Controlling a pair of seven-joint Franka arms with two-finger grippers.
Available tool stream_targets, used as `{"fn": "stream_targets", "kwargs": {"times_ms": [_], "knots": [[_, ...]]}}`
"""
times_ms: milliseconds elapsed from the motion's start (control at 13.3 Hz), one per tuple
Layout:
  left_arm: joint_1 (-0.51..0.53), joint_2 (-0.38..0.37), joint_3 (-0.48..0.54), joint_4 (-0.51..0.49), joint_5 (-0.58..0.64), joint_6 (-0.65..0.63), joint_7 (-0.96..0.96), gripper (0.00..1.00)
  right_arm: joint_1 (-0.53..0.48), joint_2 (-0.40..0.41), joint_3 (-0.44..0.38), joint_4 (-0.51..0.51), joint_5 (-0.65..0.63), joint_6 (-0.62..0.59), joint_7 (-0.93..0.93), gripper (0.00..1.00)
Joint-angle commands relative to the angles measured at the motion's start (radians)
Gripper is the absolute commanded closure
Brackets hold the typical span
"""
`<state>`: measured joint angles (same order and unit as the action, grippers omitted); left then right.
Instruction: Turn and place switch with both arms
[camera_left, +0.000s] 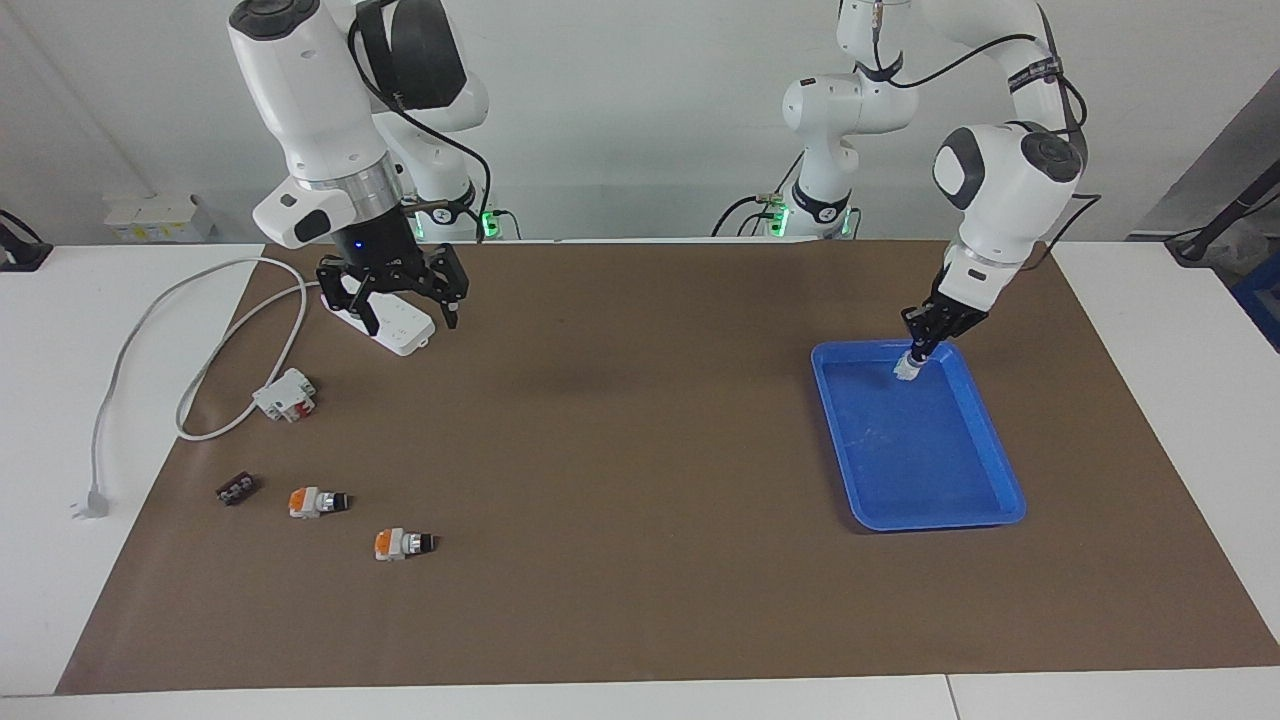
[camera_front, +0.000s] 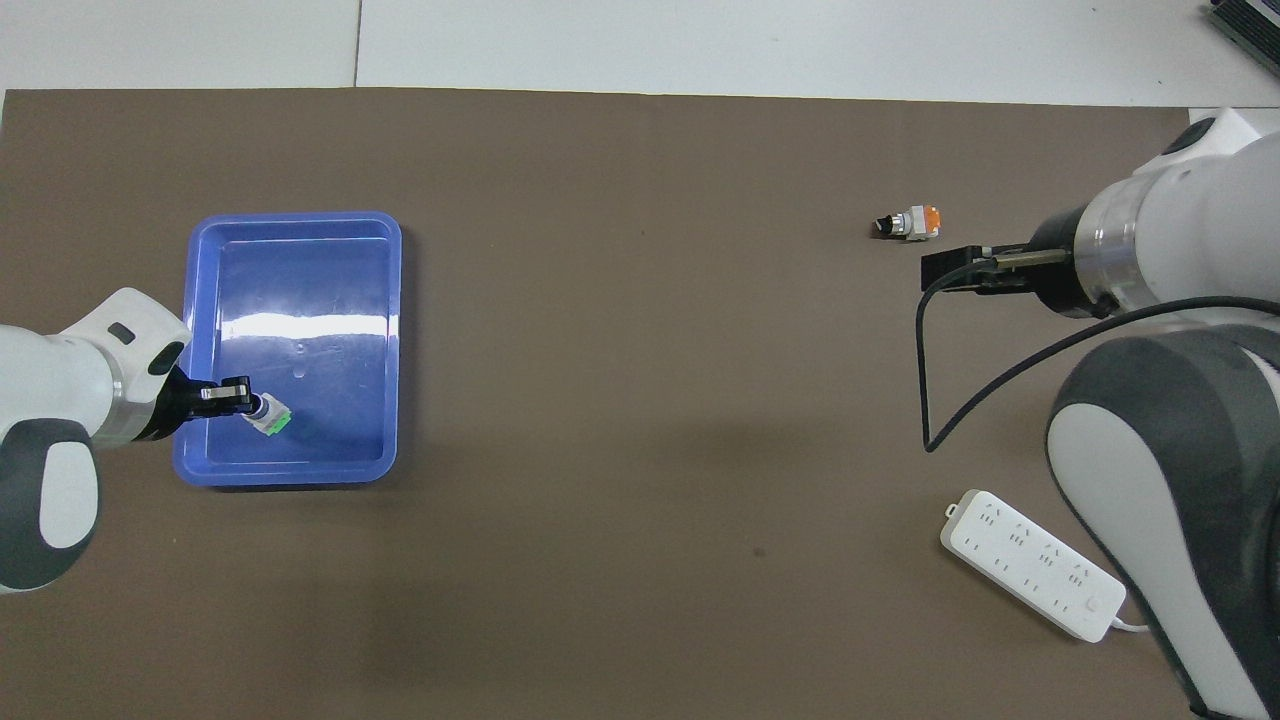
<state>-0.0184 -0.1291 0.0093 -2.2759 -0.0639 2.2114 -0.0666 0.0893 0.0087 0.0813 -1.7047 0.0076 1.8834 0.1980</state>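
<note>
Tabletop (camera_left: 1150, 400) with a brown mat (camera_left: 640, 450); clock directions are read on the overhead view, with 12 o'clock pointing away from the robots.

- Blue tray (camera_front: 290, 478) at 9 o'clock on the mat. The switch (camera_front: 270, 420) sits low inside it, at about 7 o'clock of the tray floor. Its green base points toward 4 o'clock and its knob toward 10 o'clock.
- Left claw (camera_front: 240, 397) reaches in over the tray's 9 o'clock wall, its tip at the switch's knob. It is clamped on the knob. Whether the switch rests on the tray floor cannot be told.
- Right claw (camera_left: 412, 322) hangs with its fingers spread apart and holds nothing. It waits well away from the white power strip (camera_left: 385, 318), which lies at 4 o'clock on the mat.
- Grey cable (camera_left: 200, 340) loops off the mat to a plug (camera_left: 88, 503) on the bare tabletop.
- White block with red parts (camera_left: 285, 393) lies just beside the cable loop.
- At 2 o'clock lie 2 orange-based switches (camera_left: 318, 502) (camera_left: 403, 544) on their sides, with 1 small black part (camera_left: 236, 489) beside them. All 3 are well apart from the tray.
</note>
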Motion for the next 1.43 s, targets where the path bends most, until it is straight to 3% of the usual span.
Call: {"fn": "stream_targets", "kwargs": {"times_ms": [0, 375, 525, 900, 1125, 1350], "knots": [[0.017, 0.029, -0.011, 0.073, 0.018, -0.024, 0.013, 0.55, -0.017, 0.000, 0.009, 0.026, -0.060, -0.064, 0.054, 0.00], [0.011, 0.118, -0.011, 0.323, 0.018, -0.243, 0.010, 0.54, -0.059, -0.021, 0.014, 0.017, -0.052, -0.182, 0.029, 0.00], [0.005, 0.118, -0.011, 0.375, 0.018, -0.313, 0.010, 0.54, -0.072, -0.026, 0.014, 0.011, -0.043, -0.199, -0.023, 0.00], [0.002, 0.102, -0.020, 0.568, 0.022, -0.634, 0.013, 0.54, -0.075, -0.058, 0.012, -0.049, -0.043, -0.198, -0.034, 0.00], [-0.018, 0.046, -0.031, 0.587, 0.056, -0.705, 0.013, 0.48, -0.080, -0.056, 0.012, -0.046, -0.043, -0.187, -0.034, 0.00], [-0.018, 0.043, -0.040, 0.601, 0.061, -0.729, 0.013, 0.47, -0.082, -0.049, 0.012, -0.035, -0.043, -0.176, -0.035, 0.00]]}}
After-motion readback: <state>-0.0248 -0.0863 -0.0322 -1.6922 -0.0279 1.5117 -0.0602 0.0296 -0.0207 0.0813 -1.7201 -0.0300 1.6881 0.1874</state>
